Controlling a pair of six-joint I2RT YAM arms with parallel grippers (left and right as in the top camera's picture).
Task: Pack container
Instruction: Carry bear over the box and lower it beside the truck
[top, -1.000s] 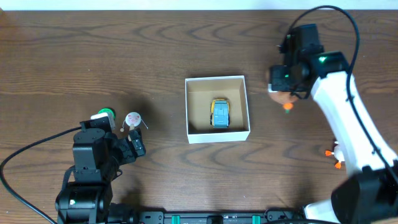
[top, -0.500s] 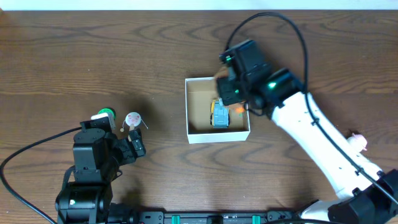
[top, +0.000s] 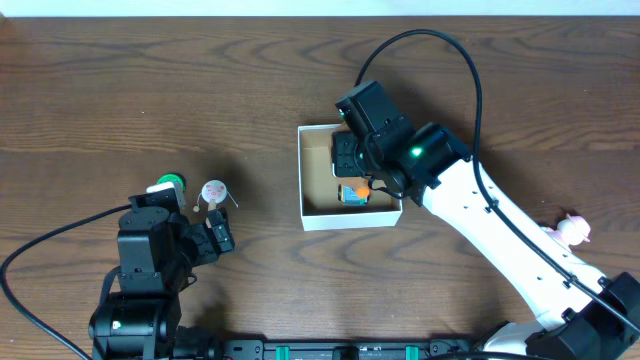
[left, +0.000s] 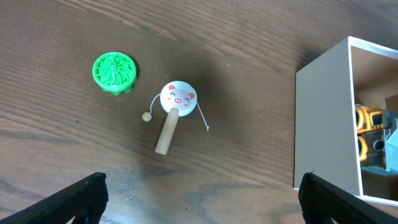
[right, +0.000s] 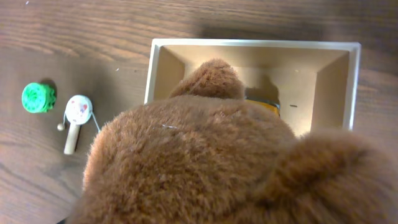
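Note:
The container (top: 350, 218) is a white square box with a tan inside, mid-table; it also shows in the left wrist view (left: 323, 118) and the right wrist view (right: 249, 45). A blue and yellow toy car (top: 355, 196) lies in it. My right gripper (top: 362, 165) hangs over the box, shut on a brown plush toy (right: 205, 155) that fills its wrist view and hides the fingers. My left gripper (top: 215, 235) is open and empty (left: 205, 199), left of the box.
A pig-face rattle with a wooden handle (top: 213, 191) (left: 176, 99) and a green round toy (top: 172, 183) (left: 114, 71) lie just beyond my left gripper. A small pink toy (top: 570, 228) lies at the far right.
My right arm has swung left from the table's right side, carrying the plush toy to above the box. The left arm has not moved.

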